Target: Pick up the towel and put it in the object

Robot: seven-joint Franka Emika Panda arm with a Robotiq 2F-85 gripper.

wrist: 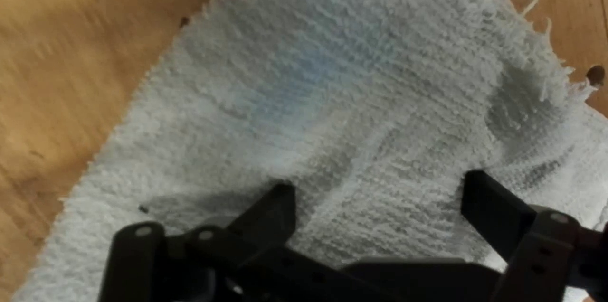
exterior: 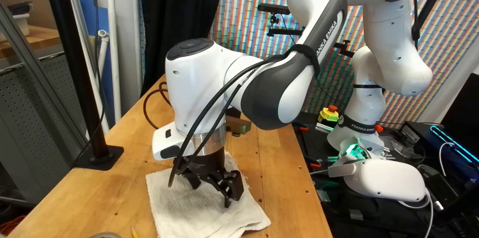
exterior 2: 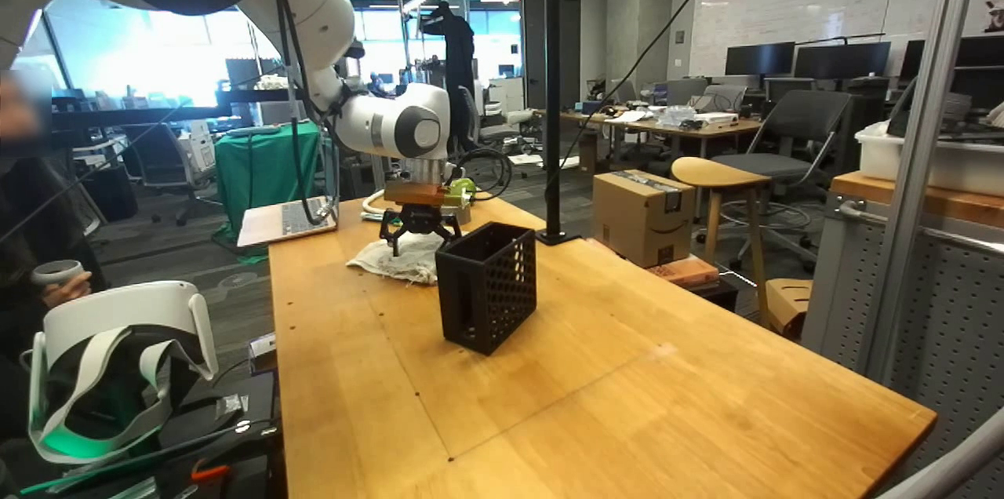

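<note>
The towel (exterior 2: 404,268) is spread loosely on the bench (exterior 2: 588,389), toward its far end in an exterior view, so cloth is offered all around for a grip. Over it the gripper (wrist: 377,183) is pointed downward, jaws well apart; nothing is clamped, though a low ridge is framed between them, probably to be pinched. Whether the tips touch cannot be told. Nearer, between the long edges, the black organizer (exterior 2: 510,287) is stood mouth upward, presumably for lowering the towel in. By one long edge the black pole (exterior 2: 554,91) is footed; past the opposite one the headset (exterior: 389,178) is set, likely to spare working room.
</note>
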